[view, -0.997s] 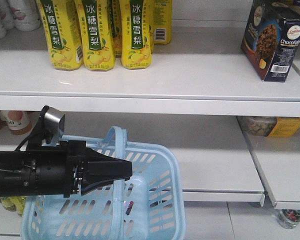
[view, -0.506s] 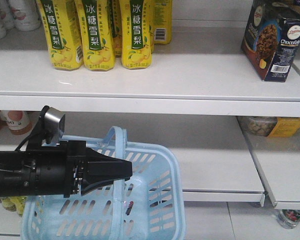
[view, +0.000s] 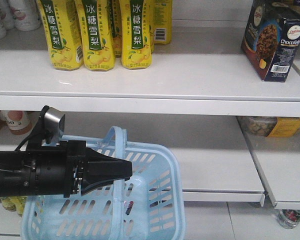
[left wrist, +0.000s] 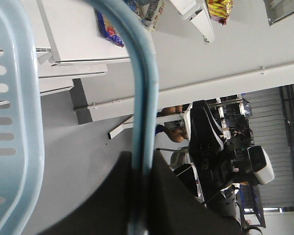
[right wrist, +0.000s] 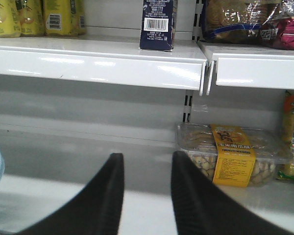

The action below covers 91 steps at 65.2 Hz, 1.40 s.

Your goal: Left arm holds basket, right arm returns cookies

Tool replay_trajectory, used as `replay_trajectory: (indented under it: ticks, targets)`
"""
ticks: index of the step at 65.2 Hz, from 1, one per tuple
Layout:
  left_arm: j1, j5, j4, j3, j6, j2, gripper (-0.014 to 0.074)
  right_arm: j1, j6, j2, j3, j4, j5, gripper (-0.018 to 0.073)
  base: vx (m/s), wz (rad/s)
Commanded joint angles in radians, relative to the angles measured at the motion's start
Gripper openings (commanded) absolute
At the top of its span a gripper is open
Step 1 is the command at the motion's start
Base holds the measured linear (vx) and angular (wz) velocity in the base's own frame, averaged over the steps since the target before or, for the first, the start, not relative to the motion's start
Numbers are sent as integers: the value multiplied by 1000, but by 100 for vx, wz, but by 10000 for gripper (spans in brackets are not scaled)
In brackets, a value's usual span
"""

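Cookies carton [view: 274,40] stands upright, long axis vertical, on the upper shelf [view: 190,80], far up and right of the left pincer [view: 121,170], which pinches the basket [view: 150,200] handle [left wrist: 144,98]. Yellow bottles [view: 97,32] stand left of the carton. The right pincer [right wrist: 146,196] hangs nearly shut before a lower shelf, a snack tray [right wrist: 230,156] just beyond.

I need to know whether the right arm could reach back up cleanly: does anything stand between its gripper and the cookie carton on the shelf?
Only the shelf's front lip. The nearly shut, empty right gripper sits below it; the cookies stand above with nothing in front.
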Motion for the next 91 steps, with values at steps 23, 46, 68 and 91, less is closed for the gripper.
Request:
replay_trajectory:
  ticks: [23, 46, 68, 91]
  targets:
    - [-4, 53, -111, -33, 6, -33, -3, -5, -2, 12, -27, -3, -78, -11, 0, 0]
    - [-7, 52, -114, -33, 6, -34, -3, -5, -3, 12, -27, -3, -78, -11, 0, 0]
    - [-23, 78, 107, -24, 7, -264, -3, -5, -3, 12, -27, -3, -78, -11, 0, 0]
    - [-22, -319, 351, 223, 5, -681, -3, -5, -6, 12, -27, -3, -78, -11, 0, 0]
